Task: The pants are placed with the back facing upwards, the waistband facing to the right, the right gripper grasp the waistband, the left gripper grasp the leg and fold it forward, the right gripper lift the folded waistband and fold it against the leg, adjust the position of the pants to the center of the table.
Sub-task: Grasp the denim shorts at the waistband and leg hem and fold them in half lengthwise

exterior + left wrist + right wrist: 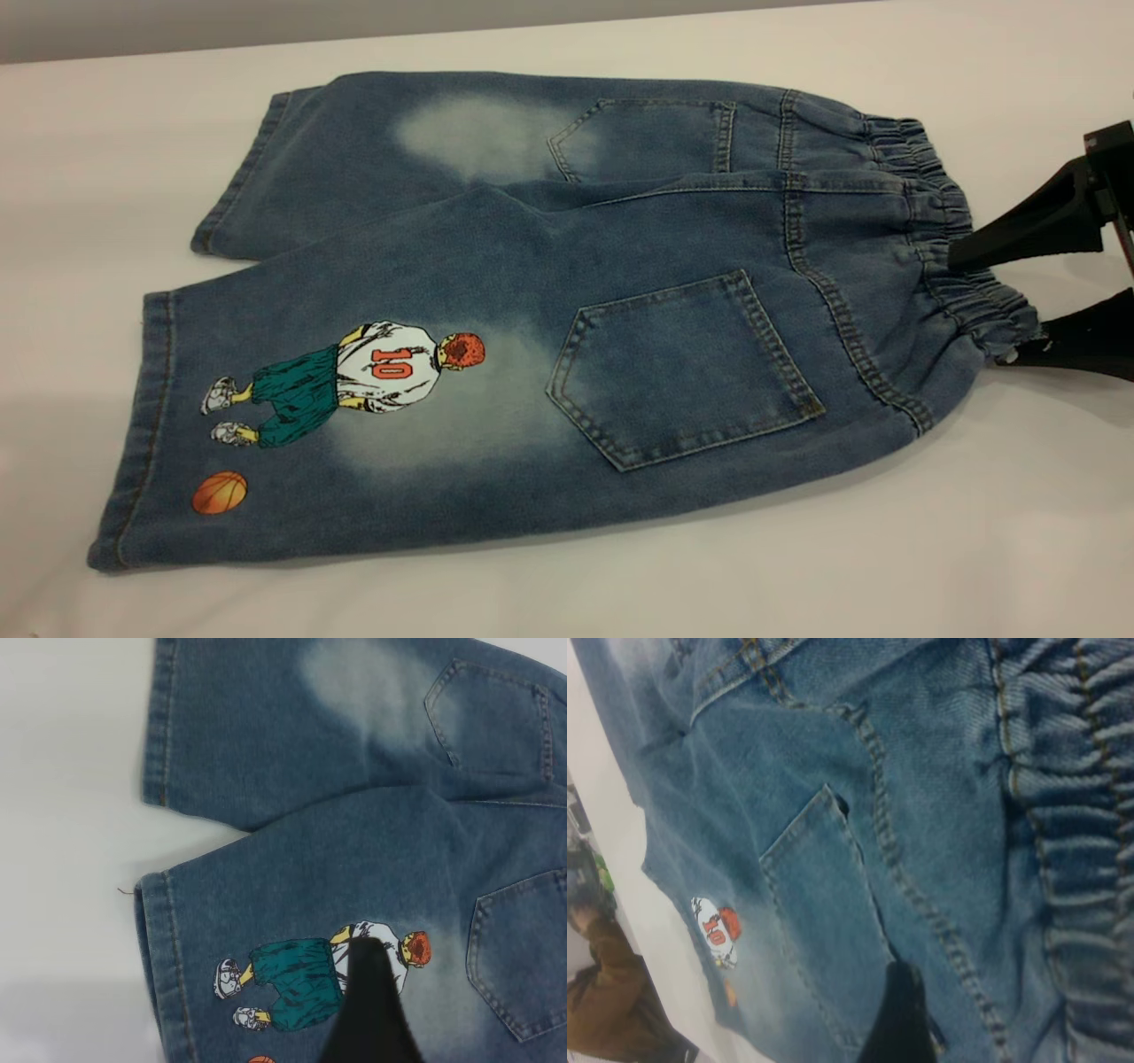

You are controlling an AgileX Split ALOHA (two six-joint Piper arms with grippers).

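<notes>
Denim pants [567,301] flat on table [974,549], right gripper [997,306] spread open around ruched elastic waistband [939,230], left gripper empty, whether it's open or closed unclear.

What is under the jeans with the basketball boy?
The white table lies under the jeans. The part beneath the denim is covered, so anything there is hidden. The right end effector straddles the waistband.

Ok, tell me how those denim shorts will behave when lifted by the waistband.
Probably floppy: the denim shorts already lie in soft creases, so the legs should hang and trail. The gathered elastic waistband may bunch or stretch at the right end effector. Likely not slippery, given the coarse weave.
</notes>
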